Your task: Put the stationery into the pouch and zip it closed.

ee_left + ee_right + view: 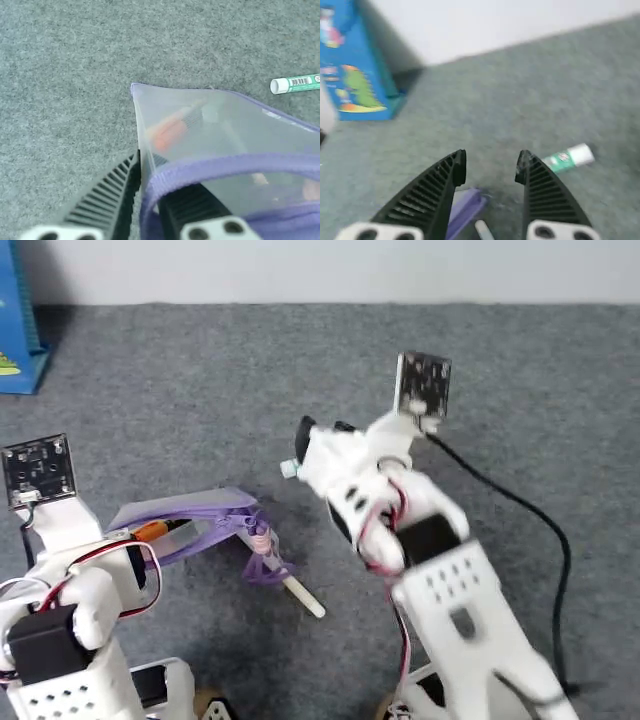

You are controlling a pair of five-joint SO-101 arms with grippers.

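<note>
Grey carpet-like worktop [180,370], white wall [300,265] at back, blue box [15,330] in far corner. Left arm sits low at near edge, its tool [146,165] clamped on rim of purple see-thru pouch [215,130], w/ orange item [167,132] inside and white stick [302,596] at pouch's crumpled end. Right arm stretched fwd over mid-worktop, tool [491,159] part open w/ nothing in it, near green-white glue stick [568,157] lying on carpet beside pouch.

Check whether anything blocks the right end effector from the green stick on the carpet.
Nothing visible does. The right end effector is open, and the green stick lies just beyond it with only bare carpet between them. The pouch, gripped by the left end effector, lies apart from the stick.
</note>
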